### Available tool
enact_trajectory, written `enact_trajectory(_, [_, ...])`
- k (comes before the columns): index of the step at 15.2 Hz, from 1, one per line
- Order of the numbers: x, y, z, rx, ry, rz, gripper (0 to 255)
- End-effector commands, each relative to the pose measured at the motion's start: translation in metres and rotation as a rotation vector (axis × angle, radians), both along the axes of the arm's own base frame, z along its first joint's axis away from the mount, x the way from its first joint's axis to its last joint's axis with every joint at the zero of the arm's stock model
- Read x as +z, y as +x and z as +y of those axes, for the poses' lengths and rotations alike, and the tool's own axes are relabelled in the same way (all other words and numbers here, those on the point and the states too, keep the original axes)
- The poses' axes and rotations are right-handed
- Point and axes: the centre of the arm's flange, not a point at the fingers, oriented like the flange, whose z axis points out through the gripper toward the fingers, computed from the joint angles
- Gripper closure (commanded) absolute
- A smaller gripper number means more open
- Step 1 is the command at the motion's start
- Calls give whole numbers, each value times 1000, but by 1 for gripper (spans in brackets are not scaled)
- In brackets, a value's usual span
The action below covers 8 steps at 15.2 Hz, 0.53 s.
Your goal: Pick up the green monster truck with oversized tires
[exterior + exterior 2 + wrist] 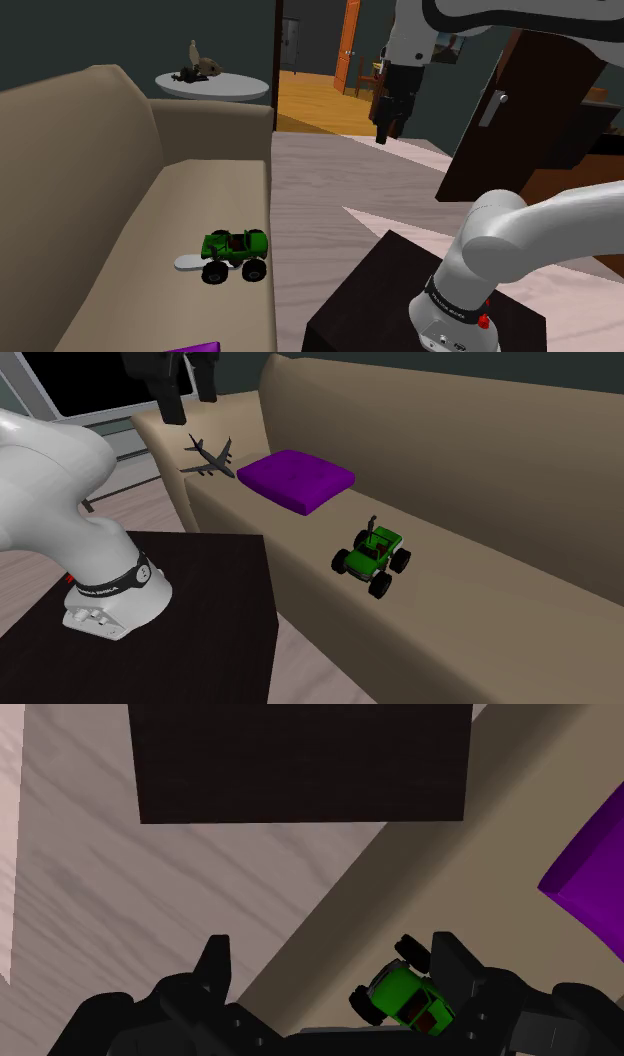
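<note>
A green monster truck (236, 254) with big black tires stands upright on the beige sofa seat (170, 220), near its front edge. The same truck (372, 557) sits past a purple cushion in the second exterior view. My black gripper (386, 130) hangs high over the floor, well above and off to the side of the truck, fingers apart and nothing between them. In the wrist view the truck (405, 995) lies far below, close beside one fingertip (447, 952); the gripper (330, 954) is open.
A purple cushion (296, 479) and a grey toy plane (208, 458) lie further along the sofa. A flat white object (189, 264) lies by the truck. My dark stand (190, 622) is beside the sofa. A round white table (212, 86) stands behind the sofa arm.
</note>
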Motion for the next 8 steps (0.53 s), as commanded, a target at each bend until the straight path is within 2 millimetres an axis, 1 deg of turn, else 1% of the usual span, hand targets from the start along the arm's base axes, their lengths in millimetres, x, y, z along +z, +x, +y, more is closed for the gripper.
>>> enact_trajectory(1, [0,0,0,0,0,0,0])
enact_trajectory(8, [-56,66,41,-6,-13,22,0])
